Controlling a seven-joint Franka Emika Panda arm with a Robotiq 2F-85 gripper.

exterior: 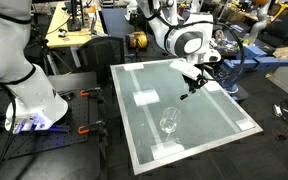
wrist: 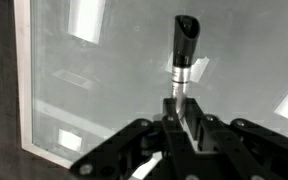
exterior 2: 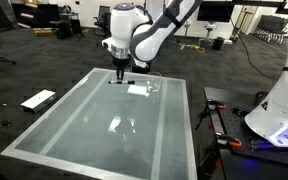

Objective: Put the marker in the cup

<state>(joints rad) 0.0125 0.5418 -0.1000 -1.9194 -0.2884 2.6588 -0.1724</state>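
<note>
My gripper [wrist: 182, 112] is shut on the marker [wrist: 183, 50], a slim stick with a black cap and a pale grey barrel that points away from the jaws in the wrist view. In an exterior view the gripper [exterior: 194, 78] holds the marker [exterior: 189, 91] tilted above the far side of the glass-topped table [exterior: 224, 112]. The clear cup [exterior: 169, 123] stands upright on the table nearer the front, well apart from the gripper. In an exterior view the gripper [exterior 2: 120, 70] hangs over the far end of the table and the cup [exterior 2: 123, 126] shows faintly to the right of the gripper.
The table [exterior 2: 174, 130] has a pale frame and reflective top with bright light patches. A white robot base [exterior: 29, 100] stands beside it, with clamps on a black perforated plate. A flat white board [exterior 2: 37, 99] lies on the carpet. Desks and equipment stand behind.
</note>
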